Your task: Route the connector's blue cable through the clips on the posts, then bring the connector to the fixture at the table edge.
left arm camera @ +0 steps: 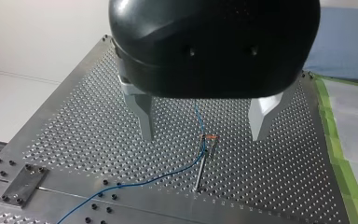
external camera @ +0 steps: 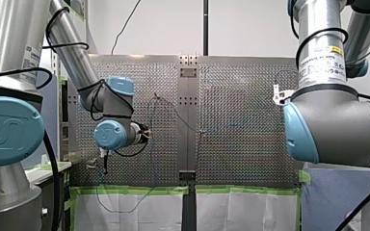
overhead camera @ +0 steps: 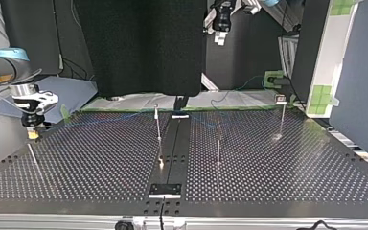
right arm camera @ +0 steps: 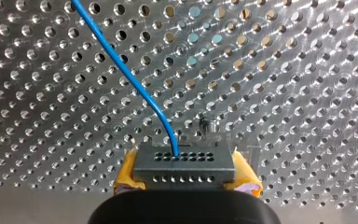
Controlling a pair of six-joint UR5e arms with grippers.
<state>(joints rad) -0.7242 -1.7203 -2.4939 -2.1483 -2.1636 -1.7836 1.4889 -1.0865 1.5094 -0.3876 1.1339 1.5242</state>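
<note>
In the right wrist view a dark grey connector (right arm camera: 185, 164) sits between the yellow pads (right arm camera: 127, 175) of my right gripper (right arm camera: 186, 184), which is shut on it just above the perforated plate. Its blue cable (right arm camera: 121, 60) leaves the connector's top and curves away. The top view has my right gripper (overhead camera: 31, 133) low over the table at that view's left. My left gripper (left arm camera: 203, 135) is open, metal fingers (left arm camera: 143, 116) wide apart, high above a post (left arm camera: 201, 165) whose clip (left arm camera: 209, 137) carries the blue cable (left arm camera: 168, 175). It hangs at the top view's upper edge (overhead camera: 220, 39).
Three thin posts (overhead camera: 158, 122) (overhead camera: 218, 143) (overhead camera: 281, 117) stand across the perforated table (overhead camera: 100, 163). A bolted plate (overhead camera: 164, 190) lies at the near edge of the top view's middle strip. Green tape (external camera: 125, 190) lines one table edge.
</note>
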